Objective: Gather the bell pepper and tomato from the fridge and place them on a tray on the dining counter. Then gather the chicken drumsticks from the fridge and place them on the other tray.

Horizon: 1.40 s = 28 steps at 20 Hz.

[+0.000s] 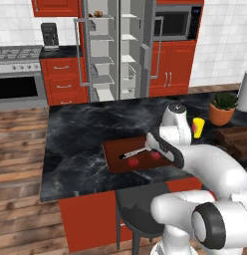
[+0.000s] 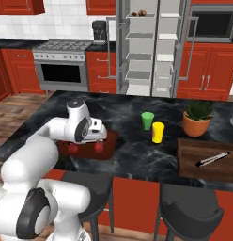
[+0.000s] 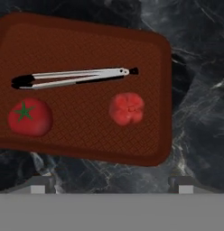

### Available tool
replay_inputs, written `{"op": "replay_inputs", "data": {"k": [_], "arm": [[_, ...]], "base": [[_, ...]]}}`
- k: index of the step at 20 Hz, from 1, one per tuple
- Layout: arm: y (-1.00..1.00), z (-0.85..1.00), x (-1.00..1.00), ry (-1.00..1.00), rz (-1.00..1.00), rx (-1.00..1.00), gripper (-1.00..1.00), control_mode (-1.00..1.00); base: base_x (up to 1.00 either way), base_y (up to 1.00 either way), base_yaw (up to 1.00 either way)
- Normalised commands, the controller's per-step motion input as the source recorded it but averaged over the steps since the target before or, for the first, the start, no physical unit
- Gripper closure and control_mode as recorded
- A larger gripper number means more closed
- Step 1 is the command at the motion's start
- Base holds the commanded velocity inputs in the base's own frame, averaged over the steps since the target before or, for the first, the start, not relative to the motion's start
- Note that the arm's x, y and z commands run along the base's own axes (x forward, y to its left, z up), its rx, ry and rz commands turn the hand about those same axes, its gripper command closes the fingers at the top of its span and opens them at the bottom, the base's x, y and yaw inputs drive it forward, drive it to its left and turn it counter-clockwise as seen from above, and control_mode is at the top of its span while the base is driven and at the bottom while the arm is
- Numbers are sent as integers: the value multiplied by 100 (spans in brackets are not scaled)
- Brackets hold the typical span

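Black marble surface (image 1: 80, 144) under me, fridge (image 2: 151, 47) doors open behind. My hand (image 3: 112, 186) hangs over the reddish tray (image 3: 150, 49), fingers spread wide, holding nothing. On it the tomato (image 3: 30, 117) and bell pepper (image 3: 126, 108) sit near one long edge, apart; tongs (image 3: 73, 77) lie lengthwise beside them. No lettering readable.

tray (image 1: 111, 152) on dining counter (image 1: 75, 134), fridge (image 1: 118, 47) open
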Motion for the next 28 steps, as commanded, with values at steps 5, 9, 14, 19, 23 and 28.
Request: {"op": "replay_inputs", "data": {"k": [5, 9, 14, 19, 23, 28], "arm": [[59, 15, -83, 0, 0, -3, -100, -100], [59, 12, -94, 0, 0, -2, -100, -100], [14, 33, -95, -2, 4, 0, -100, -100], [0, 21, -98, -3, 7, 0, -100, -100], [-6, 1, -95, -9, 2, 0, -100, -100], [-6, 0, -34, -1, 0, 0, -100, -100]], "base": [[0, 0, 0], [0, 0, 0], [0, 0, 0], [0, 0, 0], [0, 0, 0], [0, 0, 0]]}}
